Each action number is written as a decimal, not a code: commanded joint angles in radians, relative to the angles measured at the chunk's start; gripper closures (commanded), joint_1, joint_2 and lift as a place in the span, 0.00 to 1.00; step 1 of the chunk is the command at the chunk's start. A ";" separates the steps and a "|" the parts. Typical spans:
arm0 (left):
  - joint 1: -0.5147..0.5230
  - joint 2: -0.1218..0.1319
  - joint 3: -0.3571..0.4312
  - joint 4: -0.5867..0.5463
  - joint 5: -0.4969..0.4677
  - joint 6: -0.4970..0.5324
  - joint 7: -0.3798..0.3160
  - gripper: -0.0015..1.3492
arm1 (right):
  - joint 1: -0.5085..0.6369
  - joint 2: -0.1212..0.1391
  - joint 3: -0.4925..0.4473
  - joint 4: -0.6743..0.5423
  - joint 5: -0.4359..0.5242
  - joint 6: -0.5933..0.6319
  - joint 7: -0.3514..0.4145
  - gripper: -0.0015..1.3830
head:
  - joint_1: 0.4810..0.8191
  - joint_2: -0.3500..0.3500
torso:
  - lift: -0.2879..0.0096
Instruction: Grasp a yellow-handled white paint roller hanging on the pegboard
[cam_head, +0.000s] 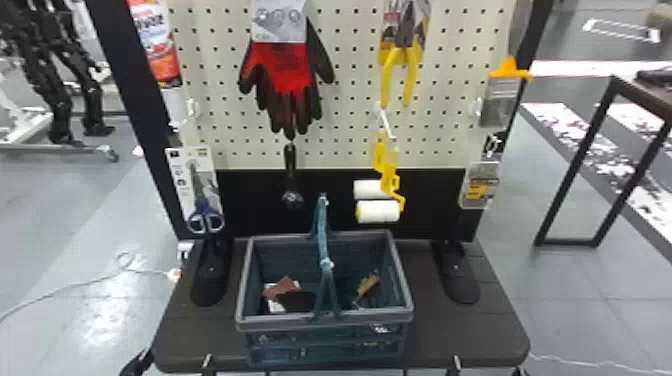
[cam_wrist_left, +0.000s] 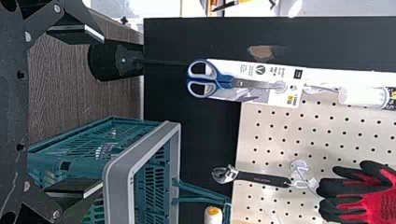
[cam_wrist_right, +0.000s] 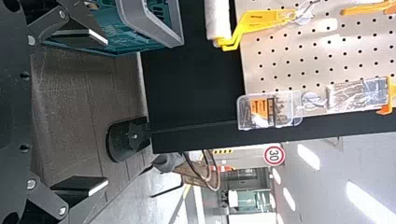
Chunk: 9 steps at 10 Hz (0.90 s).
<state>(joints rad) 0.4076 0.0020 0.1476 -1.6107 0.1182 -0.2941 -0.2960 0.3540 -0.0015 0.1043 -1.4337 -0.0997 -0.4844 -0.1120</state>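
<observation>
The pegboard (cam_head: 345, 125) stands behind the basket (cam_head: 280, 320). The paint roller (cam_head: 386, 172) hangs on its hook, low on the board, just above the basket. No grab yet: the left gripper (cam_wrist_left: 77, 109) and right gripper (cam_wrist_right: 84, 109) are wide apart, holding nothing.
</observation>
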 joint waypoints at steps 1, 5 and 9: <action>-0.001 0.001 0.000 0.000 0.000 0.003 0.000 0.16 | -0.010 0.002 0.000 -0.002 0.000 0.001 0.000 0.18 | 0.20 0.50 | 0.63; -0.003 0.004 -0.005 0.002 0.000 0.007 0.000 0.16 | -0.021 0.002 0.000 -0.011 0.003 0.017 0.000 0.19 | 0.20 0.50 | 0.63; -0.003 0.012 -0.010 0.002 0.001 0.018 0.000 0.16 | -0.096 -0.043 0.000 -0.073 0.005 0.181 0.101 0.18 | 0.20 0.50 | 0.63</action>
<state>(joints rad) 0.4060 0.0114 0.1394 -1.6091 0.1196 -0.2790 -0.2962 0.2774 -0.0308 0.1043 -1.4971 -0.0933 -0.3318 -0.0161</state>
